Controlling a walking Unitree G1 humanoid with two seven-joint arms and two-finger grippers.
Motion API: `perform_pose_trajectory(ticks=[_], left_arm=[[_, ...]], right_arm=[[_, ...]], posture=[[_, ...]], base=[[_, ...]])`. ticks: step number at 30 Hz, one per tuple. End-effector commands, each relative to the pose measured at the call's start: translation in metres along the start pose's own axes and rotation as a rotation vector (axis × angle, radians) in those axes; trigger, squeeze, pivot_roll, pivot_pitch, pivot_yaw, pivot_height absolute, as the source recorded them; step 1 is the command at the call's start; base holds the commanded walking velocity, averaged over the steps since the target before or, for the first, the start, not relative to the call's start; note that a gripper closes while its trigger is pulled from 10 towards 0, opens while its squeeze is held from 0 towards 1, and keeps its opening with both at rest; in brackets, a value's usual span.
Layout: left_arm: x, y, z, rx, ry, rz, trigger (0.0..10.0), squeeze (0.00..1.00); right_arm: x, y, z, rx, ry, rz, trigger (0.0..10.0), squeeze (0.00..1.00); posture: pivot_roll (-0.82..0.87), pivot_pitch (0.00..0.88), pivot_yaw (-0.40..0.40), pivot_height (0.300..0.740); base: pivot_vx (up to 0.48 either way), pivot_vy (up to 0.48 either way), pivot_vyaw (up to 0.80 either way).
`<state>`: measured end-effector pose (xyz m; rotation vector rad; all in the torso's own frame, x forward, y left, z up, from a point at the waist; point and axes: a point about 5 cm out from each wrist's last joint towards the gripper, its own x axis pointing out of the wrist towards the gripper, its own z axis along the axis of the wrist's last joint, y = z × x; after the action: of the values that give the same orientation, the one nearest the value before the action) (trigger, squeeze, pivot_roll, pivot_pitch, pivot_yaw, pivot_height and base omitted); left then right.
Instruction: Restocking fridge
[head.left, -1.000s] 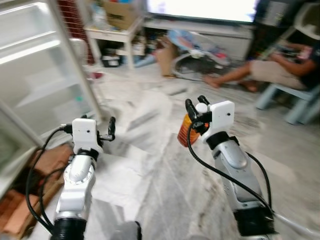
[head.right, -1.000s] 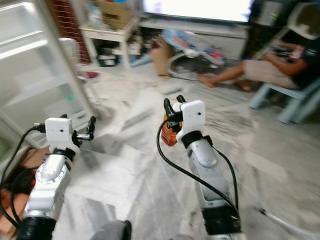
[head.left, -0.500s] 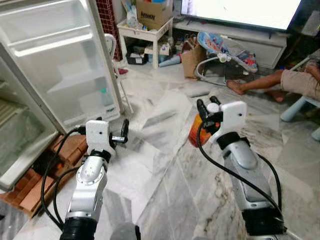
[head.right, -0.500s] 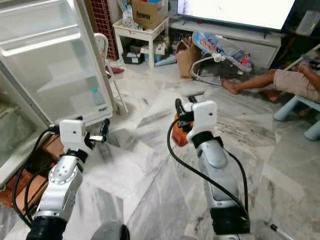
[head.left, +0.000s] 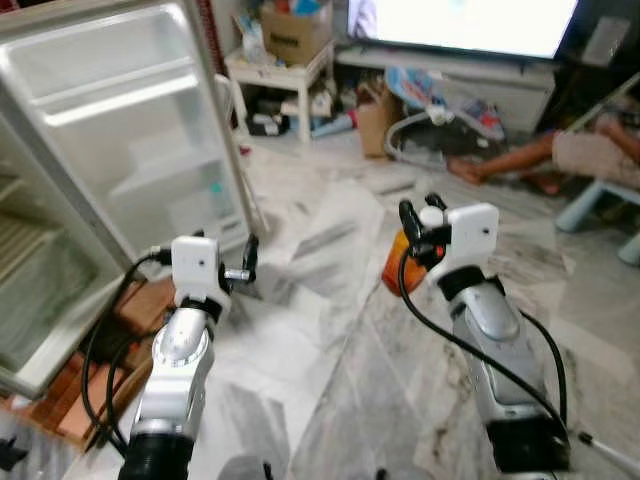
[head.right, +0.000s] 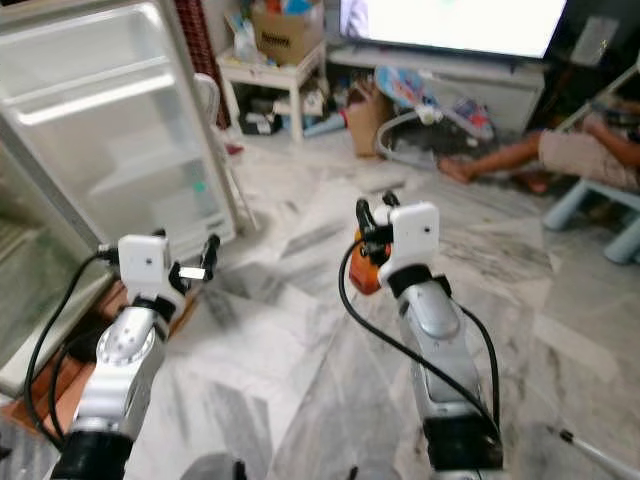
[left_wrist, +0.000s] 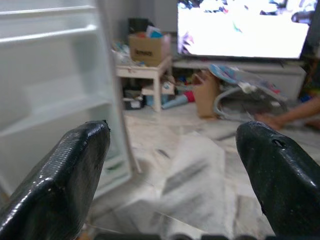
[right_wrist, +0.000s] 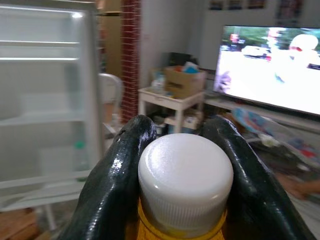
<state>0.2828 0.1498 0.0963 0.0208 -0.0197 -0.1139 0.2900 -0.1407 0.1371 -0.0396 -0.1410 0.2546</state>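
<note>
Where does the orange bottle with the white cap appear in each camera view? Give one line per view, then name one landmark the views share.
Left eye view: orange bottle, right of centre, in the right end effector.
Right eye view: near centre, same grip.
Left wrist view: not in it.
Right wrist view: bottom centre, white cap between the black fingers.
Shared landmark: the open fridge door.

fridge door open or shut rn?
Open. The fridge door is swung wide, its inner shelves facing the room; the right gripper holds a white-capped bottle.
</note>
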Motion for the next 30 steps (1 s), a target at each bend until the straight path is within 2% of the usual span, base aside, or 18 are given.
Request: perform_pose_trajectory(ticks=[1, 6, 24, 26, 30], left_arm=[[-0.0042, 0.0111, -0.0041, 0.014, 0.021, 0.026, 10.0, 0.00], [-0.0038, 0.0098, -0.0031, 0.019, 0.013, 0.020, 10.0, 0.00], [-0.0050, 0.0069, -0.0003, 0.021, -0.008, -0.005, 10.0, 0.00], [-0.0047, 0.0076, 0.0017, 0.036, -0.016, -0.002, 10.0, 0.00], [-0.0063, 0.0042, 0.0035, 0.008, -0.029, -0.050, 10.0, 0.00]], right_arm=[[0.0071, 0.0148, 0.0089, 0.016, -0.047, 0.052, 10.0, 0.00], [0.0078, 0.0152, 0.0087, 0.020, -0.048, 0.053, 10.0, 0.00], [0.0115, 0.0154, 0.0074, 0.027, -0.045, 0.034, 10.0, 0.00], [0.0124, 0.0148, 0.0076, 0.023, -0.045, 0.029, 10.0, 0.00], [0.0125, 0.0132, 0.0063, 0.023, -0.040, 0.010, 10.0, 0.00]], posture=[[-0.06, 0.000, 0.009, 0.740], [-0.06, 0.000, 0.009, 0.740], [-0.05, 0.000, 0.011, 0.740], [-0.05, 0.000, 0.012, 0.740], [-0.05, 0.003, 0.015, 0.740]], base=[[0.000, 0.480, 0.65], [0.000, 0.480, 0.61], [0.000, 0.480, 0.00], [0.000, 0.251, 0.00], [0.000, 0.000, 0.00]])
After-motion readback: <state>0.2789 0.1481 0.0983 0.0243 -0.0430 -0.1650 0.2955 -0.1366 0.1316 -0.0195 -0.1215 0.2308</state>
